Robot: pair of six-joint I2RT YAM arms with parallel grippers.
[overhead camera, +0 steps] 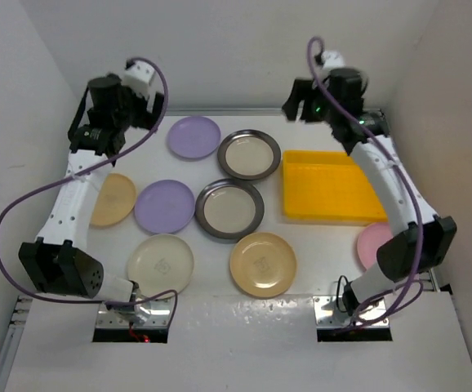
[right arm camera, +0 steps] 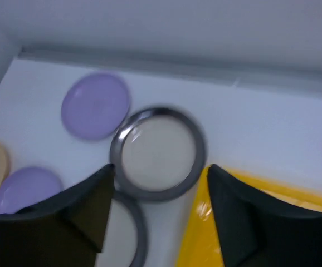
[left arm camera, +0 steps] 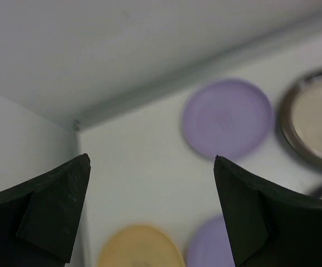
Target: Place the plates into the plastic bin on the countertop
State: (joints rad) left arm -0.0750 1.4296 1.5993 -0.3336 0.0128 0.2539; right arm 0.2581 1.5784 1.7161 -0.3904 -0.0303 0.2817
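Both grippers are open, empty and raised above the white countertop (overhead camera: 326, 261). My left gripper (overhead camera: 93, 131) (left arm camera: 151, 157) hangs over the far left corner, near a lavender plate (overhead camera: 194, 136) (left arm camera: 228, 118). My right gripper (overhead camera: 300, 104) (right arm camera: 161, 167) hovers over a grey-rimmed plate (overhead camera: 249, 154) (right arm camera: 158, 151), beside the empty yellow bin (overhead camera: 331, 186) (right arm camera: 194, 239). On the counter lie a second grey-rimmed plate (overhead camera: 229, 208), another lavender plate (overhead camera: 164, 206), two yellow-orange plates (overhead camera: 112, 199) (overhead camera: 262, 264), a cream plate (overhead camera: 160, 263) and a pink plate (overhead camera: 375, 243), partly hidden by the right arm.
White walls close in the counter at the back and both sides, with a raised rim (overhead camera: 260, 109) along the back edge. The arm bases (overhead camera: 130, 314) (overhead camera: 354, 310) stand at the near edge. A purple cable (overhead camera: 24, 204) loops off each arm.
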